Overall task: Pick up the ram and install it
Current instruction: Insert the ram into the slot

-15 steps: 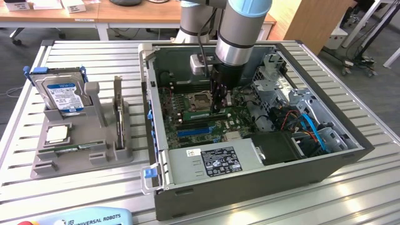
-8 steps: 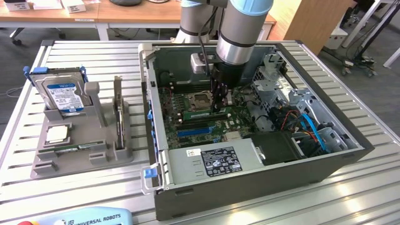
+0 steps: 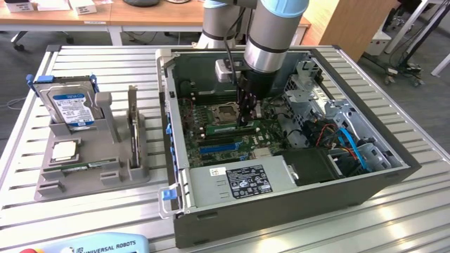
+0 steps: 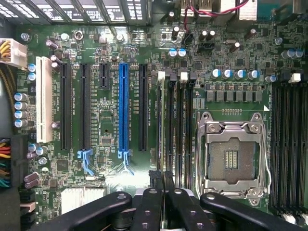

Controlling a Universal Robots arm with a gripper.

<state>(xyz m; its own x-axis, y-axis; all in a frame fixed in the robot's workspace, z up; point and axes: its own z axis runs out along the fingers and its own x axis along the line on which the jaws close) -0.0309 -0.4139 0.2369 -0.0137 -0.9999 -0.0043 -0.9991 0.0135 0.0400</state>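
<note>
Standing by, I see the arm's black tool (image 3: 245, 119) hanging down inside the open grey computer case (image 3: 393, 163). It is low over the green motherboard (image 3: 188, 118), just beside the silver processor socket (image 3: 226, 112). One long green ram stick (image 3: 90, 166) lies in the grey holder (image 3: 84, 182) on the slatted metal worktop (image 3: 28, 211), well apart at the exterior view's left.

From the wrist, the tool's fingers (image 4: 155, 179) are pressed together over the narrow black memory slots (image 4: 173, 120). Whether a stick is pinched edge-on between them, I can't tell. To my eye this step needs the tool held parallel to one slot, and any push should be straight and even.
</note>
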